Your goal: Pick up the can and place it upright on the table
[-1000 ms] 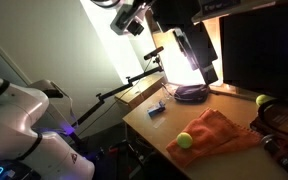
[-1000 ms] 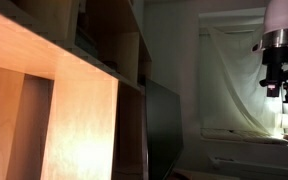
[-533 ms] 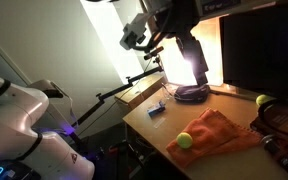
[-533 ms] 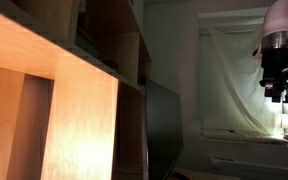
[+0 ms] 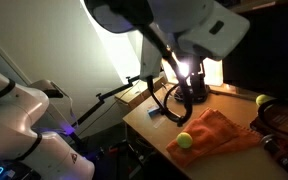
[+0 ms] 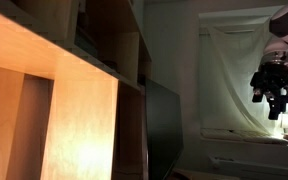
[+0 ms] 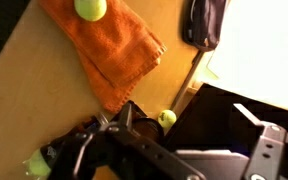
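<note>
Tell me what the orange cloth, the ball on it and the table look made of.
The orange cloth looks like soft matte fabric: it folds and rumples. The ball on it is yellow-green, probably tennis-ball felt, though blurred. The table is light brown and smooth, likely wood or laminate.

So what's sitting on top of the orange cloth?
A yellow-green tennis ball rests on the orange cloth. Whatever lies under the cloth is hidden.
</note>
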You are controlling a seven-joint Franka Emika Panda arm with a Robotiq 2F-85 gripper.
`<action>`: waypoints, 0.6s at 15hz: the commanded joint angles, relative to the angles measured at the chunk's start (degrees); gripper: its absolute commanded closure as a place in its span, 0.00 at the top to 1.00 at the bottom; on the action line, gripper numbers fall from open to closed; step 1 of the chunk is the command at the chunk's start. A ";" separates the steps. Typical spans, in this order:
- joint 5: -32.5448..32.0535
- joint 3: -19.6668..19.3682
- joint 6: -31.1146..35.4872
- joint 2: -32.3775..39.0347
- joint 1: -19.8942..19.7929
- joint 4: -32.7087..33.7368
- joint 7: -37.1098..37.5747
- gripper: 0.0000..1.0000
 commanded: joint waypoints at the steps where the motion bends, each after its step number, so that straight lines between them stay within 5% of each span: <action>1: 14.35 0.29 0.39 2.46 -1.50 0.65 -4.85 1.00; 9: 45.07 1.02 13.67 4.07 -1.50 -0.22 -26.69 1.00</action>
